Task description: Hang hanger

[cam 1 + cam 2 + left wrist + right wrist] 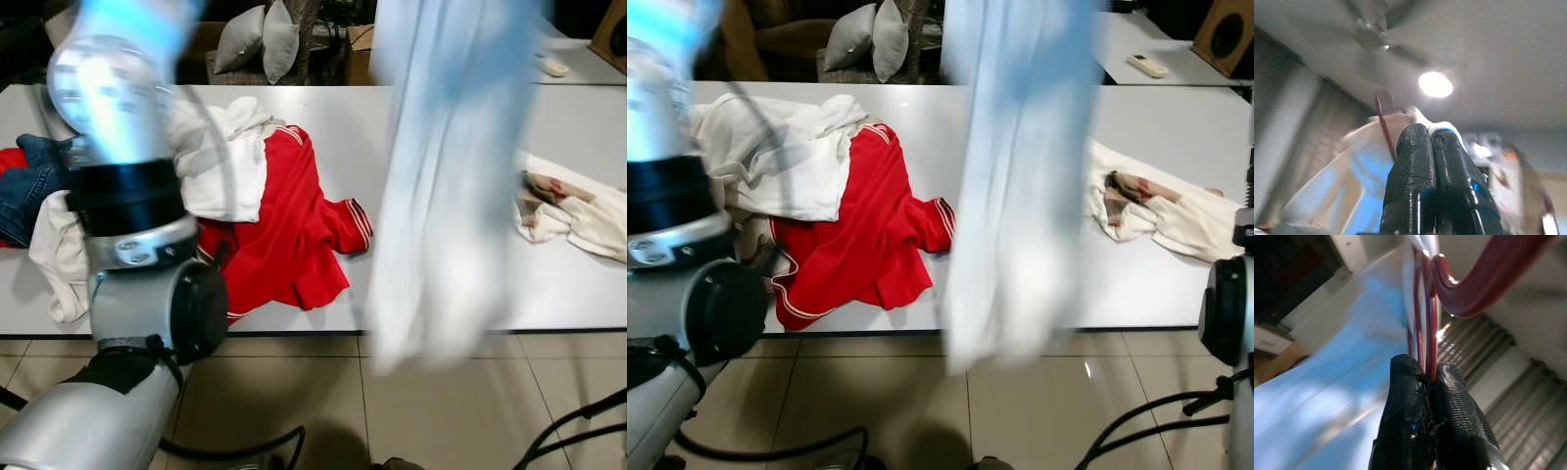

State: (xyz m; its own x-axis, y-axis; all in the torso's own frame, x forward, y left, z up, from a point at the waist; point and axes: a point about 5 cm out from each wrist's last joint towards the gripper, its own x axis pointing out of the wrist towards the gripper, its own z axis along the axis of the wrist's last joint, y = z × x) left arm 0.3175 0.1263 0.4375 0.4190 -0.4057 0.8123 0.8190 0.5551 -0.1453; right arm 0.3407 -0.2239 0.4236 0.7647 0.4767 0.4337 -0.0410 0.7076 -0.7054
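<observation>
Hanger (pixel 1426 323) pinched tight in right claw (pixel 1431 377), pale blue shirt (pixel 446 176) dangling over white surface (pixel 451 284), left claw (pixel 1431 134) closed against the shirt, grip unclear

red shirt (pixel 294 235), white clothes (pixel 220 162), jeans (pixel 29 181), grey cushions (pixel 260 39)

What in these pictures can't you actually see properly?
- Light blue garment: blurred in both eye views; its top is cut off by the upper edge.
- Red hanger: its hook runs out of the right wrist view.
- Clothes pile on the white table: partly hidden by the left arm.
</observation>
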